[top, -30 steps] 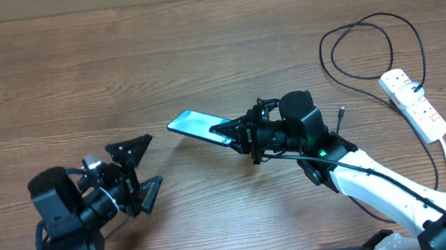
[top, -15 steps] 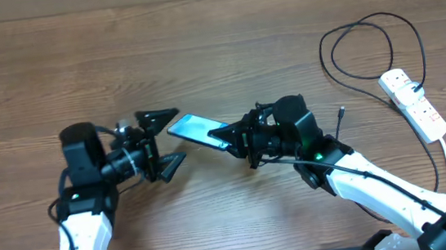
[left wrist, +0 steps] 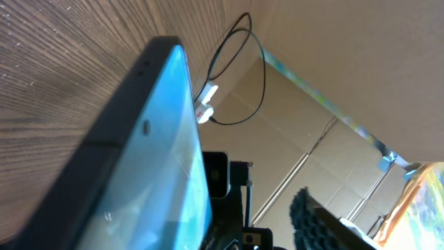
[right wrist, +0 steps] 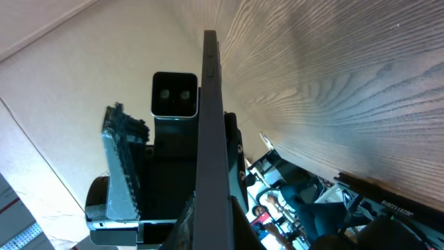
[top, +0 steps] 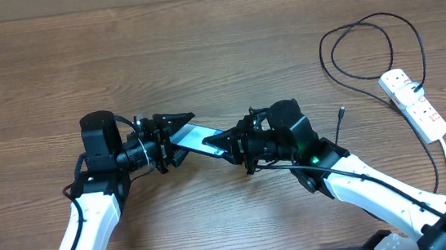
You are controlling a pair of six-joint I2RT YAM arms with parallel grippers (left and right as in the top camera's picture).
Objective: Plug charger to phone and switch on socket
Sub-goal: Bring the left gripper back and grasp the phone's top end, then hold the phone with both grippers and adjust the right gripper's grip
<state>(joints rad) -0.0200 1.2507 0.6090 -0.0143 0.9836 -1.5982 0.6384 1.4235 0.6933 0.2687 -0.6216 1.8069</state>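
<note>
While right hand [top: 225, 141] grips phone [top: 198, 133], left hand [top: 181, 135] part-open.

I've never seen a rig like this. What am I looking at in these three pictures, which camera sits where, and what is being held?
This is a two-armed robot working at a wooden table. One picture looks straight down from above. The other two come from small cameras on each wrist, which is why they look tilted and very close. In the overhead view, the right end effector is clamped on one end of the phone. The left end effector has its jaws on either side of the phone's other end; I cannot tell whether it grips yet. At the far right lie a white power strip and the looped black charger cable, both untouched.
</note>
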